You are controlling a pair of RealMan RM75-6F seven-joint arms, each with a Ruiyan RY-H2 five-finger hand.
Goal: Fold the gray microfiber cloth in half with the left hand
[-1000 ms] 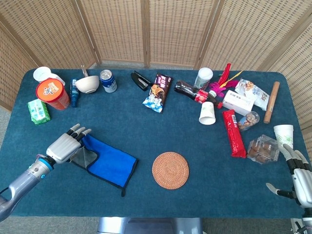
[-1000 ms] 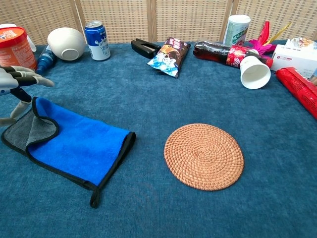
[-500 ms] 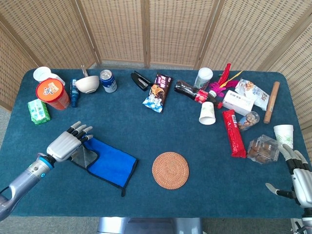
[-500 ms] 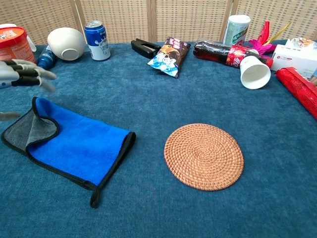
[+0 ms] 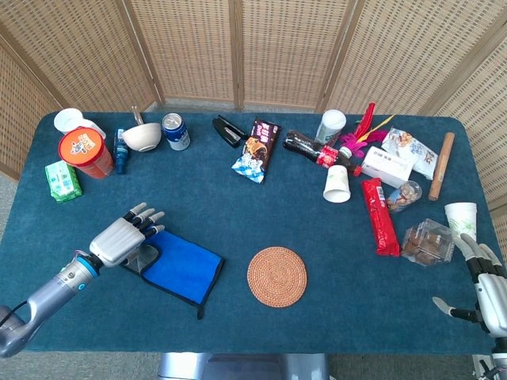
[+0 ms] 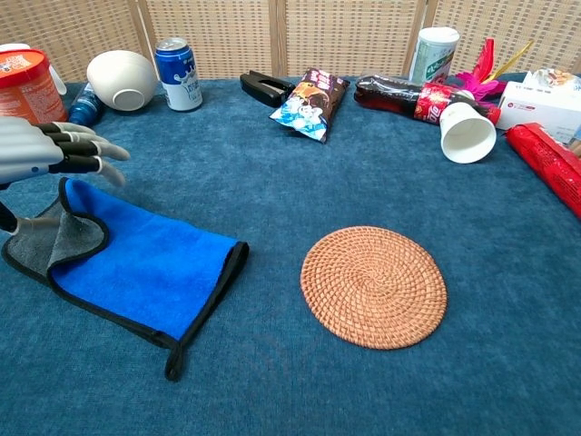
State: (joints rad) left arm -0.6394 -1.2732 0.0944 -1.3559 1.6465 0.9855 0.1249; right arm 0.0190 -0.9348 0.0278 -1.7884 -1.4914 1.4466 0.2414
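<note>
The big blue table [image 5: 238, 198] filled most of the head view, with a woven screen [image 5: 238, 47] standing behind it at 12 o'clock. The cloth [image 5: 178, 265] lay flat on the table at about 8 o'clock from the middle, with its bright blue side up and a dark edge all around. Its left corner was turned over, and that small flap [image 6: 54, 241] showed the gray side. The left arm [image 5: 47, 297] came up from the 7 o'clock corner, a silver arm with a blue ring at the wrist. The left hand [image 5: 123, 235] was at the left end of the cloth, palm down, with its fingers [image 6: 86, 150] held straight and spread apart, pointing to about 2 o'clock. It held nothing. In the chest view the fingers floated above the cloth's far left corner and did not touch it. I could not tell if the thumb touched the gray flap. The round woven mat [image 5: 276, 275] sat near the cloth at its 3 o'clock side, apart from it. The right hand [image 5: 485, 289] stayed raised at 4 o'clock by the table edge, with its fingers apart and nothing in them. At 10 o'clock stood an orange tub [image 5: 83, 152], a white bowl [image 5: 142, 136] and a blue can [image 5: 174, 131]. A snack bag [image 5: 256, 149] lay near 12 o'clock. A white paper cup [image 5: 337, 184] lay on its side at 2 o'clock, and a long red packet [image 5: 380, 215] lay at 3 o'clock.
</note>
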